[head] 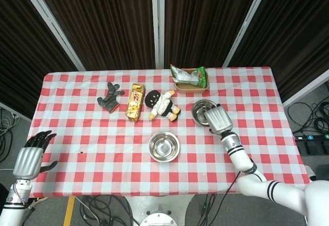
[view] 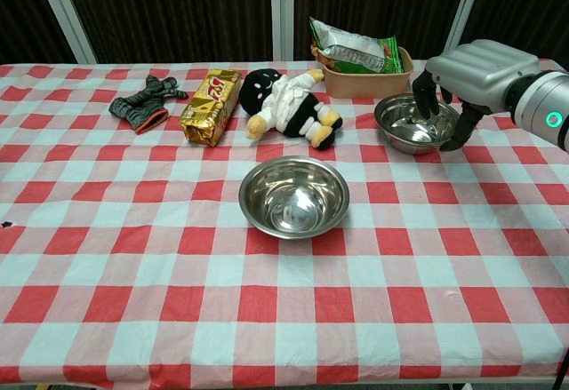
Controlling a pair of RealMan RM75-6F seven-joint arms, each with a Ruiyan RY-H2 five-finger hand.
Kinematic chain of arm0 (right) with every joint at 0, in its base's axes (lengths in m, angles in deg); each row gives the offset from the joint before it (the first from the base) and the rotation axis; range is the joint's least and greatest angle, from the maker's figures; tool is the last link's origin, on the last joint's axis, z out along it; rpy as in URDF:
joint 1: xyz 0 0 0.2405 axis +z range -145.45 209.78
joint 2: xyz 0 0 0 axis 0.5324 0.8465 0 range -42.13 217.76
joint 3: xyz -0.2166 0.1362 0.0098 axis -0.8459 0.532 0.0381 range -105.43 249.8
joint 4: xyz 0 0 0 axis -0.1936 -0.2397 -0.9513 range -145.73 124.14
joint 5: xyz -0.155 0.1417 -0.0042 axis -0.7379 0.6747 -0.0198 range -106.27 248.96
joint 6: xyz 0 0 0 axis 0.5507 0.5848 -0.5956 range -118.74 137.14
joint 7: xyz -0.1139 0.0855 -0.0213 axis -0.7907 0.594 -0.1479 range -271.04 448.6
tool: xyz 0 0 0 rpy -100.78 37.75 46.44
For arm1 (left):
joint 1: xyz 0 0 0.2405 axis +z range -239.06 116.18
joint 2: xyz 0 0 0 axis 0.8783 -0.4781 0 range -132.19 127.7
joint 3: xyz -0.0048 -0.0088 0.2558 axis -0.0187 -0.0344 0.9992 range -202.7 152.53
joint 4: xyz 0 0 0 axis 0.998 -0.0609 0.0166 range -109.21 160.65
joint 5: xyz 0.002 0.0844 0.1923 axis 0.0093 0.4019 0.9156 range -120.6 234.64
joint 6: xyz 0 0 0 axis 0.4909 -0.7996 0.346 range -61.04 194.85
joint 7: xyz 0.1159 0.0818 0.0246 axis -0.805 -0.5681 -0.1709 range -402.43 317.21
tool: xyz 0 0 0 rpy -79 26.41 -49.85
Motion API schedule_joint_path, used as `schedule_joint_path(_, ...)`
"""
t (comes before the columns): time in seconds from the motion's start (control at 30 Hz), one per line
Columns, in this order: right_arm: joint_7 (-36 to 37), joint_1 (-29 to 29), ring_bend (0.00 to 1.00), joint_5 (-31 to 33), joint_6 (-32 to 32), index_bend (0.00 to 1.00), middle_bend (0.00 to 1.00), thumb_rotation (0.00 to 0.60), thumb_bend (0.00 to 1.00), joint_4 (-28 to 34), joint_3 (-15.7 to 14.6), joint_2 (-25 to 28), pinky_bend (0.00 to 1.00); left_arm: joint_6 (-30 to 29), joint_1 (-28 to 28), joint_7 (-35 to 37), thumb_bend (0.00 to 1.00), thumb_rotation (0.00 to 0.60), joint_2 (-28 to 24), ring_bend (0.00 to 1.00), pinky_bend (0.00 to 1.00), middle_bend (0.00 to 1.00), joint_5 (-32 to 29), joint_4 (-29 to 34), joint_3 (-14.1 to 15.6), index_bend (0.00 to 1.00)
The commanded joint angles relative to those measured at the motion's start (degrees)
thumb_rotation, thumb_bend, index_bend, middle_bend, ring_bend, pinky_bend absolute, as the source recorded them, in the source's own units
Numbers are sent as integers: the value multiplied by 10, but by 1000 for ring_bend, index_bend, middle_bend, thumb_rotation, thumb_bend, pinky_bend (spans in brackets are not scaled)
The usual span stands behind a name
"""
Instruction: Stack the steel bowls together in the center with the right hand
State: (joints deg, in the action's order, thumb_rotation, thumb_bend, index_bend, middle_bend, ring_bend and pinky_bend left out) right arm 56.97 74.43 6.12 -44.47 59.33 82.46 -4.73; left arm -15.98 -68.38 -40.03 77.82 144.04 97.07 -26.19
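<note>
Dark curtains with pale metal posts fill the top of both views, and below them a table (head: 247,154) under a red and white checked cloth takes up the middle of the frame.

Near the centre of the cloth sits one steel bowl (view: 293,197), upright, with nothing in it. A second steel bowl (view: 409,125) stands right of centre and further back, just in front of a tan tray (view: 360,80) that holds a green snack bag (view: 351,50). The two bowls are well apart.

At the right of the frame the right hand (view: 467,83) reaches over the second bowl from its right side. Its dark fingers (view: 429,97) curl down over the far right part of the rim and into the bowl, while the thumb (view: 460,130) hangs down outside the rim at the right, so the rim lies between them; whether they actually press on the metal cannot be told. The bowl rests flat on the cloth.

Left of that bowl lies a plush doll (view: 286,104) in white and black, then a gold packet (view: 211,106), then a grey glove (view: 142,102) at upper left.

In the lower left corner of the head view the left hand (head: 30,156) hangs off the table edge, fingers spread, holding nothing.
</note>
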Motion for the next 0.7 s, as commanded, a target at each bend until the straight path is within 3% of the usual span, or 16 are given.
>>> schedule_joint_path(0.03, 20, 14, 413, -2, 15, 512, 466, 600, 17, -32, 4, -21, 410, 1, -1, 0, 136, 600, 0, 151, 223, 245, -1, -1, -1, 226)
schedule_joint_path(0.7, 62, 49, 416, 9, 78, 512, 470, 600, 22, -168, 4, -99, 410, 20, -8, 15, 136, 600, 10, 152, 223, 245, -11, -29, -1, 226)
